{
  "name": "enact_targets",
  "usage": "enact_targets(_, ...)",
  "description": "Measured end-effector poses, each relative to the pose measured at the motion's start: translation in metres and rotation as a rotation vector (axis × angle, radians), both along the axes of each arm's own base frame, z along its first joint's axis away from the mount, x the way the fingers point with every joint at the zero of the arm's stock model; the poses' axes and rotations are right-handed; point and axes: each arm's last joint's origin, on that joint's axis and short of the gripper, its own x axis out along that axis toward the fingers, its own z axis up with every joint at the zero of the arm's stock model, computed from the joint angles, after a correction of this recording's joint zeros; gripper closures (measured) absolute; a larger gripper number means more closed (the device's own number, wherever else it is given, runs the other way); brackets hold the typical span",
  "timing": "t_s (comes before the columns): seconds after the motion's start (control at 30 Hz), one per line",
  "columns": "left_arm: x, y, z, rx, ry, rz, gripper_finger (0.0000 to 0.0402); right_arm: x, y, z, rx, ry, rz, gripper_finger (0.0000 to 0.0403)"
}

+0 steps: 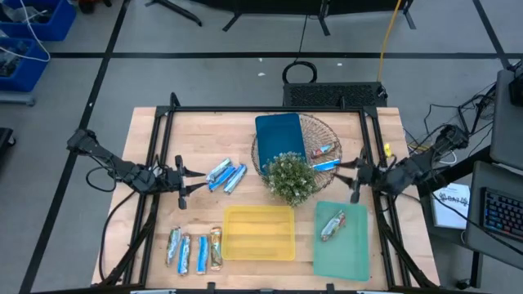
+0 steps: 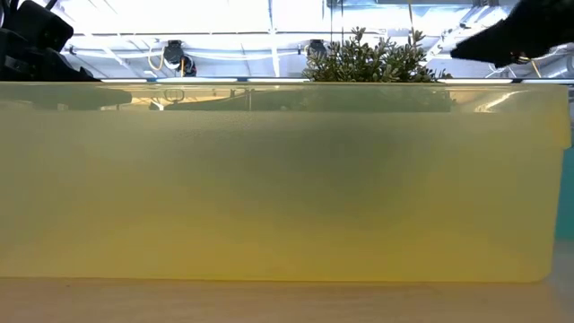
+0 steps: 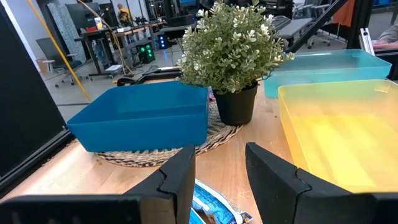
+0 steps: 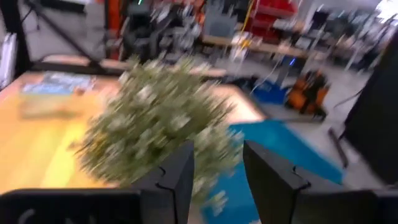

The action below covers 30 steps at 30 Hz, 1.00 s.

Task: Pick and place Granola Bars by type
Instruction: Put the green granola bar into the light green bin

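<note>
Three blue-silver granola bars [image 1: 228, 176] lie side by side on the wood just right of my left gripper [image 1: 181, 181], which is open and points at them. One of them [image 3: 214, 208] shows below its fingers in the left wrist view. Several more bars [image 1: 194, 250] lie in a row near the table's near left corner. Two bars [image 1: 325, 157] rest on the wicker mat in front of my open right gripper [image 1: 357, 175]. One bar [image 1: 333, 225] lies in the green tray [image 1: 353, 260].
A bushy potted plant [image 1: 290, 178] stands mid-table between the two grippers and fills the right wrist view [image 4: 155, 124]. A blue tray [image 1: 280, 135] sits on the round wicker mat [image 1: 315, 131]. The yellow tray [image 1: 259, 245] is at the near edge; its wall [image 2: 287, 179] blocks the low view.
</note>
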Motion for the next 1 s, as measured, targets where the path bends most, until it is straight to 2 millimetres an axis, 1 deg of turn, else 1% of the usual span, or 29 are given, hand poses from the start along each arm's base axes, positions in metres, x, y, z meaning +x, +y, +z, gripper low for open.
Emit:
enact_targets(0.13, 0.0, 0.0, 0.0, 0.0, 0.0, 0.0, 0.0256, -0.005, -0.015, 0.01, -0.04, -0.102, -0.017, 0.0277)
enact_targets(0.23, 0.0, 0.0, 0.0, 0.0, 0.0, 0.0, 0.0256, -0.009, -0.023, 0.016, -0.048, -0.185, 0.016, 0.0277)
enact_targets(0.33, 0.0, 0.0, 0.0, 0.0, 0.0, 0.0, 0.0256, -0.009, -0.03, 0.014, -0.071, -0.216, 0.013, 0.0278)
enact_targets(0.43, 0.0, 0.0, 0.0, 0.0, 0.0, 0.0, 0.0256, -0.007, -0.038, 0.007, -0.093, -0.197, -0.064, 0.0278)
enact_targets(0.57, 0.0, 0.0, 0.0, 0.0, 0.001, 0.0, 0.0256, -0.005, -0.049, 0.001, -0.099, -0.181, -0.166, 0.0278)
enact_targets(0.7, 0.0, 0.0, 0.0, 0.0, 0.0, 0.0, 0.0256, -0.001, -0.062, -0.005, -0.023, -0.118, -0.301, 0.0278)
enact_targets(0.8, 0.0, 0.0, 0.0, 0.0, 0.0, 0.0, 0.0256, 0.004, -0.072, -0.003, 0.058, -0.052, -0.398, 0.0278)
enact_targets(0.93, 0.0, 0.0, 0.0, 0.0, 0.0, 0.0, 0.0256, 0.014, -0.087, -0.001, 0.073, 0.081, -0.516, 0.0278)
enact_targets(1.0, 0.0, 0.0, 0.0, 0.0, 0.0, 0.0, 0.0256, 0.019, -0.097, 0.002, 0.088, 0.117, -0.576, 0.0278)
